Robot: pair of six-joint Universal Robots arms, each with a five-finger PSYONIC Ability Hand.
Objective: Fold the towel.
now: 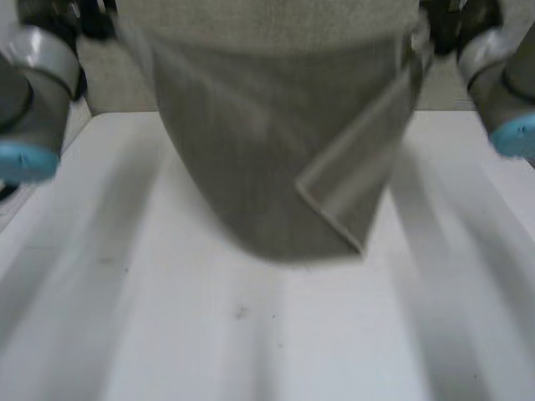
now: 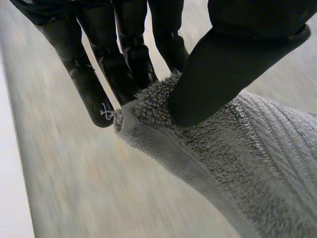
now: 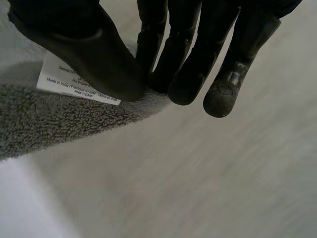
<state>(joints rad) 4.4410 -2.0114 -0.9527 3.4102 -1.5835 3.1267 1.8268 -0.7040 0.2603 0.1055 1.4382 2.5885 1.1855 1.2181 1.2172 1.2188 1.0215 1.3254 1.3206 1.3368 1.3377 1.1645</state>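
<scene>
The left hand [image 2: 223,69] is pinching one top corner of the grey terry-cloth towel [image 2: 257,163]. Its thumb is pressing into the pile from one side while its fingers [image 2: 119,74] are backing the hemmed corner from the other. The right hand [image 3: 94,54] is gripping the other top corner the same way, with its thumb bearing on the small white printed label [image 3: 67,82] sewn there and its fingertips closing in from behind.

From these two pinches the towel is hanging downward. Its top edge is stretching crosswise from hand to hand, and its body is dropping over the white table [image 1: 251,351]. Low on the right arm's side, a hemmed corner flap [image 1: 351,188] is lying doubled up across the face of the cloth. Whether the bottom edge is touching the table cannot be told.

The coming move is probably turning on this: the cloth is hanging below the fingers with both hands holding it alike, so both would need to lower together to lay it flat.
</scene>
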